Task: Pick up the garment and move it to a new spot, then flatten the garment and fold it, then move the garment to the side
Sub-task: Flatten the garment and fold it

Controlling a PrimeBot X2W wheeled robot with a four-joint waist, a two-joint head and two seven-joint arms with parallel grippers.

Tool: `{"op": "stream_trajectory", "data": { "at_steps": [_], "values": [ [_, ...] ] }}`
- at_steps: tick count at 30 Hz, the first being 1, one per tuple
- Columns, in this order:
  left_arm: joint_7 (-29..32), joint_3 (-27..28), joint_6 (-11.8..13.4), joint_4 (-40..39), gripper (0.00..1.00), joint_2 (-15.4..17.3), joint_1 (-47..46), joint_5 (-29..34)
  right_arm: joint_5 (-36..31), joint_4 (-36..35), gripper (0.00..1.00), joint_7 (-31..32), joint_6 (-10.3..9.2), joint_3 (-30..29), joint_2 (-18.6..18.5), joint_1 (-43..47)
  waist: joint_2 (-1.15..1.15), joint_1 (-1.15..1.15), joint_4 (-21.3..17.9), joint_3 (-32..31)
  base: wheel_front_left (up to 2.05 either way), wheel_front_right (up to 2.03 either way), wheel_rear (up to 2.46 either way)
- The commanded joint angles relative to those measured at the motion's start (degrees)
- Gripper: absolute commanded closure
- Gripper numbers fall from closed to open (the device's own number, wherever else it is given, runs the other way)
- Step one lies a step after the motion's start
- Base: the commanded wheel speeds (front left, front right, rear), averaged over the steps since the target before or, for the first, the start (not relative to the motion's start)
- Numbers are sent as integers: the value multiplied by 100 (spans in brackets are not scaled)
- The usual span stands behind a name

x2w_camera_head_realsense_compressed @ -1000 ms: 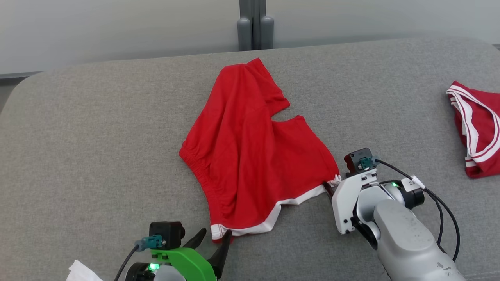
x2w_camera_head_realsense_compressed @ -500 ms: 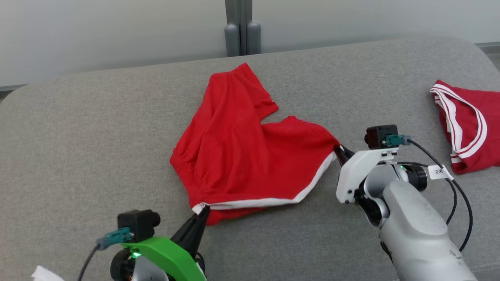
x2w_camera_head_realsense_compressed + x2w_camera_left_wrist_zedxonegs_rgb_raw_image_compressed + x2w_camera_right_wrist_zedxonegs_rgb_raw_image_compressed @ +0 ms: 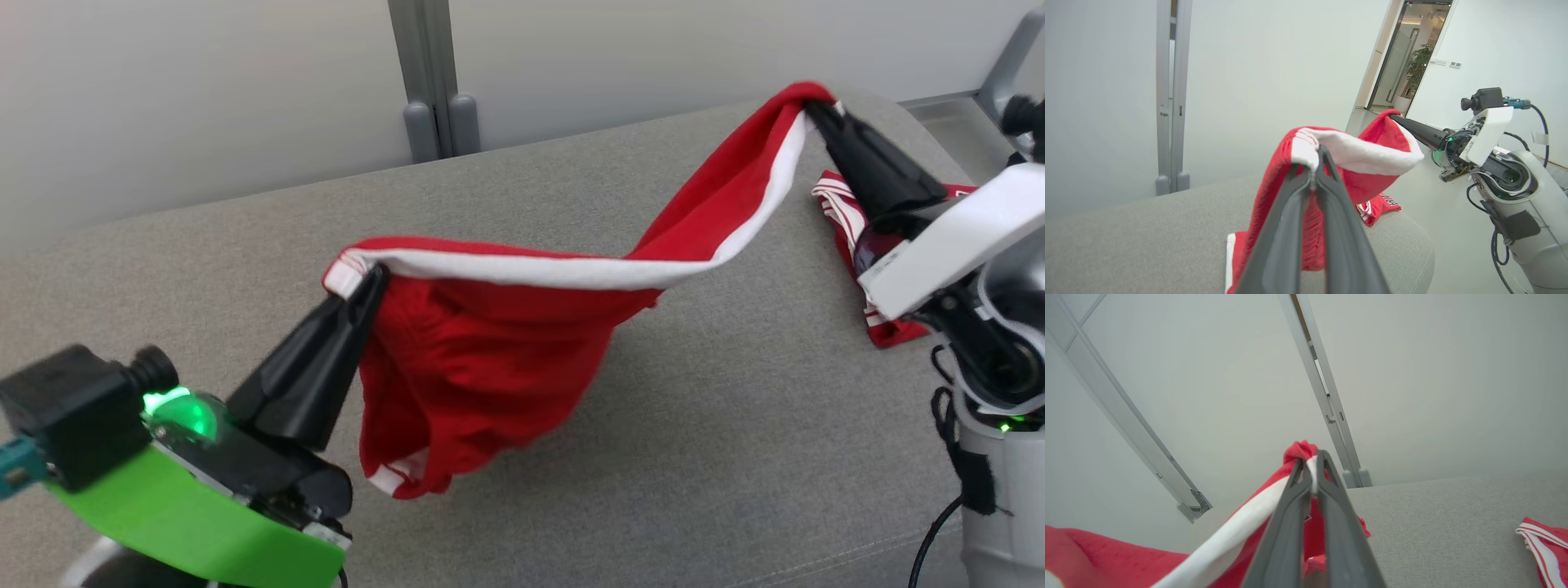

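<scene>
At the lower left, the left gripper point(image 3: 369, 282) is pinching one white-edged corner of the red shorts point(image 3: 490, 351). At the upper right, the right gripper point(image 3: 815, 110) is pinching the other corner. The shorts are hanging between them over the grey cushion point(image 3: 694, 425). A moment ago they were lying on it.

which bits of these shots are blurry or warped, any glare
Head view: the red shorts with white trim smear at the hanging lower edge, and the left pincer looks soft close to the lens. Left wrist view: its dark fingers blur toward the bottom edge; the white walls are brightest. Right wrist view: the grey frame post leans, wide-angle distortion; no glare.
</scene>
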Motion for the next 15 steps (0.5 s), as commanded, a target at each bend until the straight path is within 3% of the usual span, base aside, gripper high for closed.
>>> {"op": "stream_trajectory", "data": {
  "at_steps": [1, 4, 7, 11, 15],
  "values": [
    [142, 63, 28, -139, 100, 72, -356, -107, 49, -289, 100, 202, -1, -130, 76, -136, 0, 0, -109, 184, 0, 0, 0],
    [623, 224, 126, -293, 100, 235, -1221, -300, -40, -884, 100, 708, -1, -475, 179, -553, 0, 0, -147, 536, 0, 0, 0],
    [949, 456, 208, -25, 100, 407, -2156, -378, -192, -944, 100, 1041, -1, -587, 303, -1081, 0, 0, -168, 990, 0, 0, 0],
    [1106, 654, 211, 893, 100, 504, -3788, -373, -698, -398, 100, 1240, -1, -682, 409, -2204, 0, 0, -78, 1917, 0, 0, 0],
    [875, 431, -50, 2146, 100, 733, -5390, 206, -1475, 472, 100, 892, -1, -601, 449, -3573, 0, 0, 50, 2866, 0, 0, 0]
  ]
}}
